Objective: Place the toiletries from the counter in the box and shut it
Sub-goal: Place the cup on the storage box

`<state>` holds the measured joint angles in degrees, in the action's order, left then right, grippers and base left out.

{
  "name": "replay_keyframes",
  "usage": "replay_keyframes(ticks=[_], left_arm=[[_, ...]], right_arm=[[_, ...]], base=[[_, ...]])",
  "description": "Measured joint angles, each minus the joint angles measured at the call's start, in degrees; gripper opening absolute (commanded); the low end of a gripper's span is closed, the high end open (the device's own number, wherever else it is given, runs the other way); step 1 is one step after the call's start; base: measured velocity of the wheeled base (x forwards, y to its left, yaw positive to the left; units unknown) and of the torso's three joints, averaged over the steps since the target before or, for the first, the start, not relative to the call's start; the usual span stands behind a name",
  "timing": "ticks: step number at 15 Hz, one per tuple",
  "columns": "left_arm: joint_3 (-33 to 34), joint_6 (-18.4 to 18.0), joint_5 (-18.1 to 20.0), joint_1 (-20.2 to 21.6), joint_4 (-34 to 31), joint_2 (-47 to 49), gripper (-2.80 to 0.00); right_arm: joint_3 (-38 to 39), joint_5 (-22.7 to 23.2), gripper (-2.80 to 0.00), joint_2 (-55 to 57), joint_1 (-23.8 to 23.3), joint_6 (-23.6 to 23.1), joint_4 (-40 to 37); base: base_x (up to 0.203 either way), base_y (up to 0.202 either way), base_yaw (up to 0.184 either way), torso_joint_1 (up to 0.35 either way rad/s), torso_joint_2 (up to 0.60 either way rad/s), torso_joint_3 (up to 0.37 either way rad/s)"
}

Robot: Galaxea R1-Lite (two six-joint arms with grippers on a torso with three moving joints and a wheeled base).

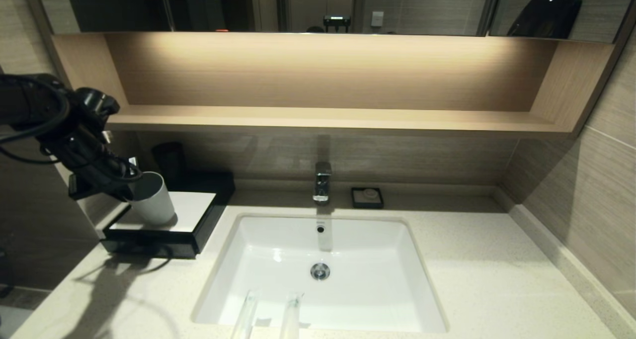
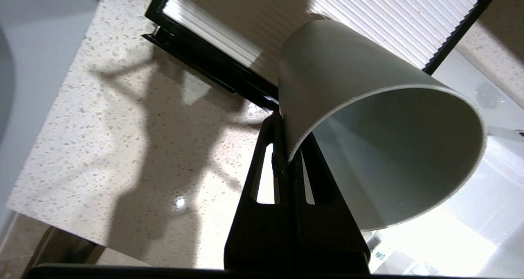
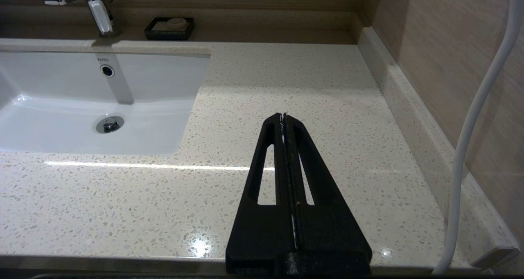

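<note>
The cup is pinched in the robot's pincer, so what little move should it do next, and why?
Probably lower the cup onto the top of the box and let it go. The left pincer is shut on the cup's rim, right above the box's white top, and the two packets still lie at the sink's front edge.

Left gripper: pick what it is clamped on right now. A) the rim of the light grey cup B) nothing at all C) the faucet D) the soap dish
A: the left gripper has its fingers shut on the wall of the light grey cup at its rim, holding it over the box, as the head view also shows.
</note>
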<state>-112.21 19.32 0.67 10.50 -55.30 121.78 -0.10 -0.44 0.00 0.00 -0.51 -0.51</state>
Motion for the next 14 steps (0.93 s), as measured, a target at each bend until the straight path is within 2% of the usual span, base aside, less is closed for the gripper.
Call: replay_keyframes(ticks=[3,14], left_arm=[[0.0,2.6,2.8,-0.1,1.3,0.4,-2.8],[0.0,5.2,2.5,-1.3,-1.8,-0.3,-2.8]], right_arm=[[0.0,0.0,-2.8,0.0,0.0,0.0,0.0],[0.0,0.0,-2.8,0.0,0.0,0.0,0.0]], base=[[0.0,0.0,0.0,0.0,0.0,0.0],[0.0,0.0,0.0,0.0,0.0,0.0]])
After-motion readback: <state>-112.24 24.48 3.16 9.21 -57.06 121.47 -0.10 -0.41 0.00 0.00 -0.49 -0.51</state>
